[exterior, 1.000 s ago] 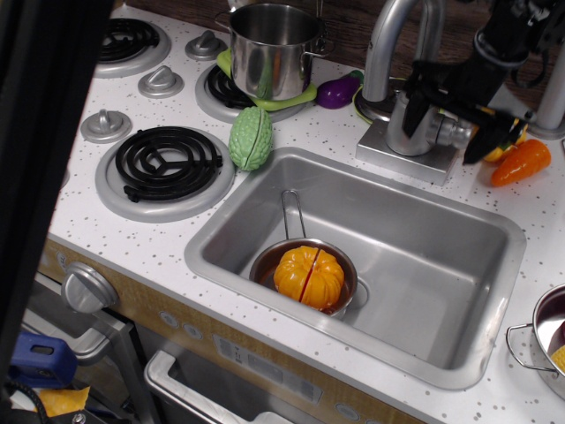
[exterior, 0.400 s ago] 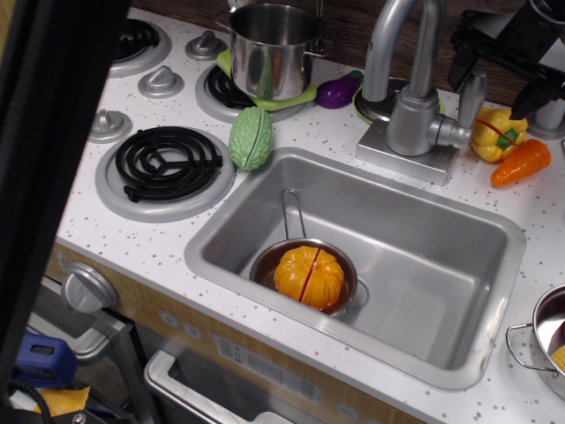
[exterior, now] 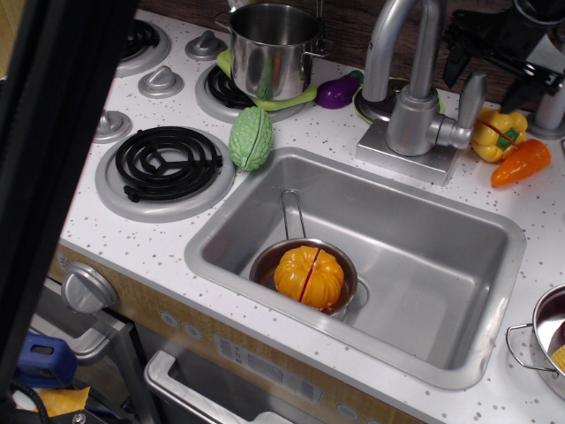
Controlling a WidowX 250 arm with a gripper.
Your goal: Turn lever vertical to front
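Note:
The lever [exterior: 472, 97] is a flat matte-silver paddle on a stubby arm at the right side of the cylindrical faucet body [exterior: 410, 119]. It stands nearly upright with its tip pointing up. My black gripper [exterior: 492, 82] hovers just above and behind the lever, at the top right of the view. Its fingers are spread apart, it holds nothing, and it does not touch the lever. The tall curved spout [exterior: 395, 40] rises behind the faucet body.
The steel sink [exterior: 481, 291] holds a small pan with an orange pumpkin [exterior: 308, 276]. A yellow pepper [exterior: 496, 137] and a carrot [exterior: 521, 162] lie right of the faucet. A green gourd [exterior: 252, 138], an eggplant [exterior: 336, 91], a pot [exterior: 272, 49] and burners are at the left.
The gripper was low around the lever, hiding it. It has let go and risen up and back to the right. The lever now shows, standing upright.

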